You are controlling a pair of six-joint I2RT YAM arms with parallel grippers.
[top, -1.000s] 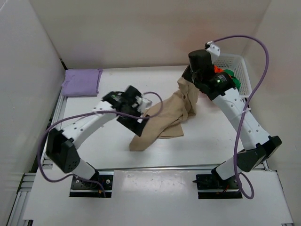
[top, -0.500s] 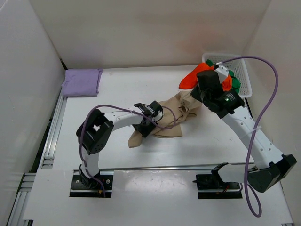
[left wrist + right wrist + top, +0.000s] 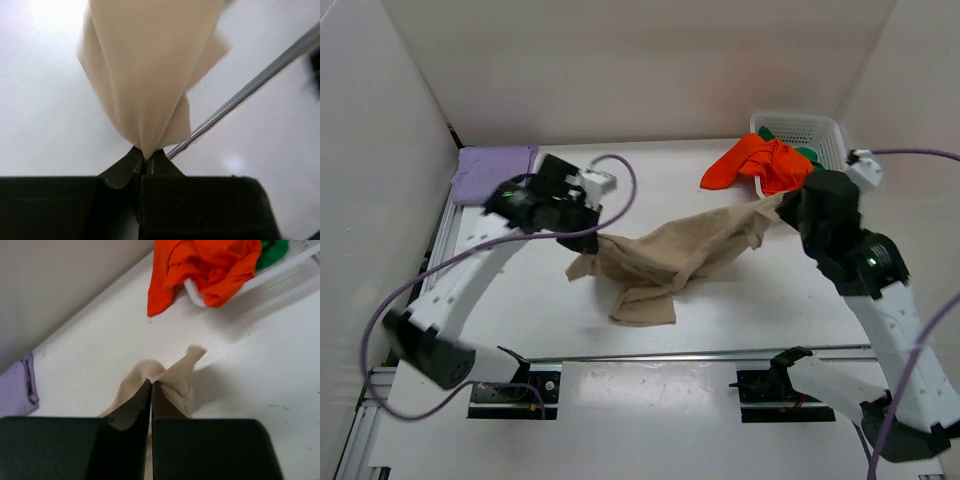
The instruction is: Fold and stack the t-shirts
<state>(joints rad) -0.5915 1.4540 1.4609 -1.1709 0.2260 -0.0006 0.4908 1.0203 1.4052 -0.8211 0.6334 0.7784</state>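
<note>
The left claw [image 3: 146, 159] pinches one end of the beige t-shirt [image 3: 680, 255] and the right claw [image 3: 151, 385] the other, the cloth stretched between them and sagging onto the white counter [image 3: 765, 290]. The orange t-shirt [image 3: 760, 162] spills over the rim of the white basket [image 3: 825, 128] in the far right corner, the green t-shirt [image 3: 808, 153] inside. The folded purple t-shirt [image 3: 492, 172] lies in the far left corner. Plain white walls [image 3: 620, 60] close in three sides.
</note>
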